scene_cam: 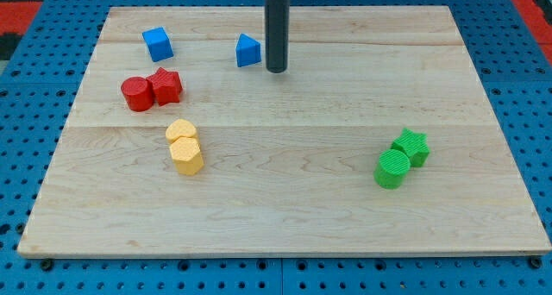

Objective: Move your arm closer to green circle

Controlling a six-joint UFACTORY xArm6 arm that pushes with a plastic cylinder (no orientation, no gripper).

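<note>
My tip (275,70) rests on the wooden surface (285,217) near the view's top, just right of a blue block with a slanted face (248,51), close to it but apart as far as I can see. There are no jaws on this rig; the arm ends in a plain dark rod, so there is nothing to open or close and nothing held.

The green circle (392,168) stands toward the view's lower right, well apart from my tip. It is a short ribbed cylinder, upright on its flat base, and it touches or nearly touches the green star (411,147) just above and to its right.

I judge the cylinder to be a light, stiff plastic piece that would slide easily on the smooth wood at the slightest contact. Its round wall offers no flat face, so a push off its middle would likely send it glancing aside, perhaps nudging the star. As the task only asks me to come closer, I would take hold of nothing; I would stop short of its left or upper-left side.

The diagonal path between looks bare. The blue cube (158,44), the red cylinder (135,94) with the red star (166,86), and the two yellow blocks (184,146) all lie to the view's left, out of the way.
</note>
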